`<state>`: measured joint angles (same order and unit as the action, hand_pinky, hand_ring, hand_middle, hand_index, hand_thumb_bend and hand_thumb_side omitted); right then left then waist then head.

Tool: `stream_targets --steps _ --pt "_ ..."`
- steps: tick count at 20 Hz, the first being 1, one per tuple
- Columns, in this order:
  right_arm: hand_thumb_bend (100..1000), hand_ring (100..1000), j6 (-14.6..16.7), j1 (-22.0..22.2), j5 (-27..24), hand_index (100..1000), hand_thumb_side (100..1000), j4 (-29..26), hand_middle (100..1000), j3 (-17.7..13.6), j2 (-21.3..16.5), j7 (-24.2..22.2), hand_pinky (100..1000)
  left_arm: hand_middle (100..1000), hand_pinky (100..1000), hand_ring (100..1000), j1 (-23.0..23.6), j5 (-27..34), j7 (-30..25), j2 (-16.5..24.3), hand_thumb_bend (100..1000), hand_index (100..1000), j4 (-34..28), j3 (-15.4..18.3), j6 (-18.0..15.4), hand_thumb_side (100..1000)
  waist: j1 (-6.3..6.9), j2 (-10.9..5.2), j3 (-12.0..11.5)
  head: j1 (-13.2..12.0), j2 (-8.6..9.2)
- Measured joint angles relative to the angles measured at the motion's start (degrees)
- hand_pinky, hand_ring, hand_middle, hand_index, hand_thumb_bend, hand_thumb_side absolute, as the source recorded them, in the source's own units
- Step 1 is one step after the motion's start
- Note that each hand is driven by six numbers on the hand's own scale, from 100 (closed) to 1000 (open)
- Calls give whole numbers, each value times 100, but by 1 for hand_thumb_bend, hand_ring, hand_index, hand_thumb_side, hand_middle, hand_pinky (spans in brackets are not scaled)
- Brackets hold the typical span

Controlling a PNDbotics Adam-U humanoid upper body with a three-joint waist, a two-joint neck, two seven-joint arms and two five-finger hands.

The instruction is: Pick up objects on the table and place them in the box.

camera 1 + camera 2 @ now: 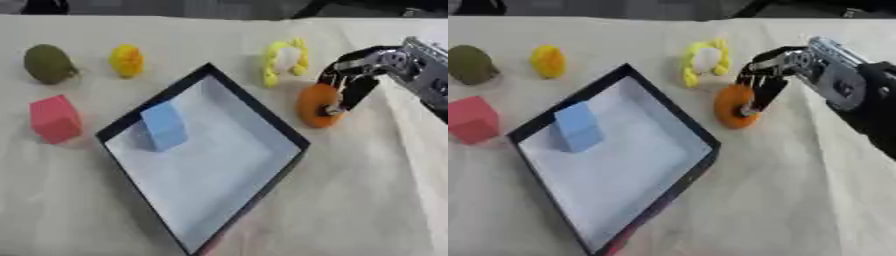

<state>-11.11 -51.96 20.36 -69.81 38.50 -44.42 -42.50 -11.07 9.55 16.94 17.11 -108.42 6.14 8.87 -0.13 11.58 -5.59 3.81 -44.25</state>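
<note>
A black-rimmed box (282, 131) with a white floor lies askew in the middle of the table. A light blue block (164, 125) stands inside it near the upper left wall. My right hand (357, 80) reaches in from the right, its fingers curled round an orange round object (314, 106) just off the box's right corner. A yellow ring-shaped toy (285, 61) lies behind the orange one. Left of the box are a red cube (55, 119), a yellow lumpy object (127, 60) and a dark green round object (48, 63). My left hand shows in neither view.
A pale cloth covers the table (367, 200), wrinkled at the right. Open cloth lies in front of and right of the box. Dark shapes stand beyond the far table edge.
</note>
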Motion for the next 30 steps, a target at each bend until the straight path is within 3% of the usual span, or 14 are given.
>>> stream_targets --steps 2,5,12,18,22,27,30 --pt "144 723 -4 -1 -80 672 113 -65 555 2 0 46 840 795 919 769 -1 0 0 0 172 838 0 0 0 873 0 0 0 0 0" --pt "100 707 -84 -2 -223 664 101 -288 544 3 -13 208 839 794 919 769 -1 0 0 0 170 838 0 0 0 873 0 0 0 -3 0" --pt "107 691 -216 13 -452 659 131 -1702 539 -76 -586 590 830 791 919 769 -2 0 0 1 166 836 -1 0 0 872 -2 0 23 -29 0" --pt "170 686 -143 87 -441 655 143 -3407 540 -516 -1153 809 822 790 919 770 -2 0 0 7 165 835 -1 0 0 871 -2 0 60 -56 0" --pt "220 684 23 -215 -443 656 164 -4204 544 -705 -1211 783 816 790 918 770 0 0 0 10 164 835 -1 0 0 870 -2 -5 91 -57 0" --pt "260 683 419 -861 -456 661 203 -4381 552 -407 -981 431 810 790 918 771 41 0 0 37 161 835 -1 0 0 871 -2 -8 136 -58 0" --pt "253 681 436 -1250 -465 660 207 -4391 551 -90 -727 126 809 791 918 771 51 0 0 56 161 835 -1 0 0 871 -2 -8 168 -61 0"
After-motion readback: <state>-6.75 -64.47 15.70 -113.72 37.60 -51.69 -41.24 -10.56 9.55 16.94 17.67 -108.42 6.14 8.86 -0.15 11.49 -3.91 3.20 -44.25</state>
